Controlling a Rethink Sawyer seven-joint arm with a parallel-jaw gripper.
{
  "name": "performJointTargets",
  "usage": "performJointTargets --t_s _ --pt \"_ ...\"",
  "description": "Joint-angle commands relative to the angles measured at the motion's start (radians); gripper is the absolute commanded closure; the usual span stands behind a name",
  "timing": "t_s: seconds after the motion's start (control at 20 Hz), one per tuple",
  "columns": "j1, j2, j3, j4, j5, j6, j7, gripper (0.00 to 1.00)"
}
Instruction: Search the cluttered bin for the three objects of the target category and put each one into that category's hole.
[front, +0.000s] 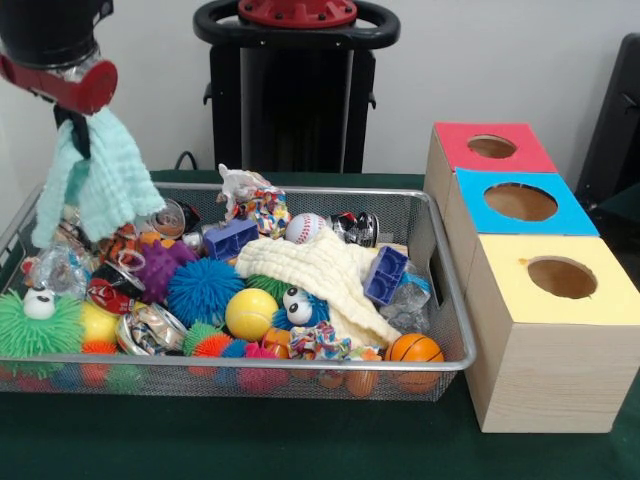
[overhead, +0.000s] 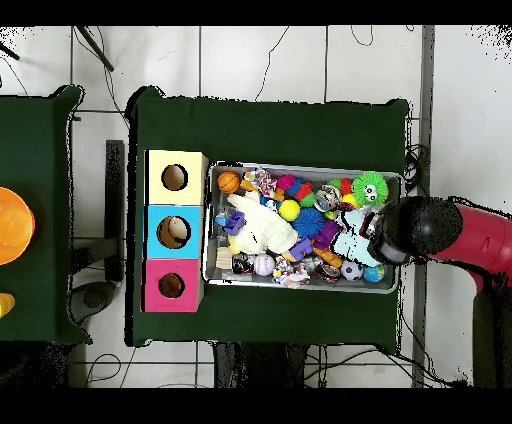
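My gripper (front: 74, 122) hangs above the left end of the bin (front: 250, 366) in the front view. It is shut on a mint green cloth (front: 96, 182), which dangles into the bin with its lower edge still against the toys. In the overhead view the arm's head covers the gripper, and the mint cloth (overhead: 351, 246) shows beside it at the right end of the bin (overhead: 300, 167). The hole (front: 491, 146) in the red-topped box is the farthest of three boxes to the right of the bin. In the overhead view the hole (overhead: 171, 285) is at the lower left.
The blue-topped box (front: 520, 202) and the yellow-topped box (front: 560, 277) stand beside the red one. The bin holds a cream cloth (front: 310, 272), a yellow ball (front: 250, 313), a baseball (front: 305, 227), a small basketball (front: 414, 348), spiky balls, crushed cans and blue blocks.
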Motion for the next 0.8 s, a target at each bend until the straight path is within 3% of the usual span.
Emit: performJointTargets --t_s 0.05,0.3,0.5,0.8 --pt "-0.009 -0.087 0.163 0.003 -0.003 0.163 -0.433 1.00" --pt "-0.009 -0.108 0.180 -0.036 -0.021 0.275 -0.449 1.00" --pt "-0.026 -0.132 0.197 -0.021 -0.009 0.313 -0.474 1.00" --pt "-0.013 -0.159 0.195 -0.021 0.006 0.361 -0.422 1.00"
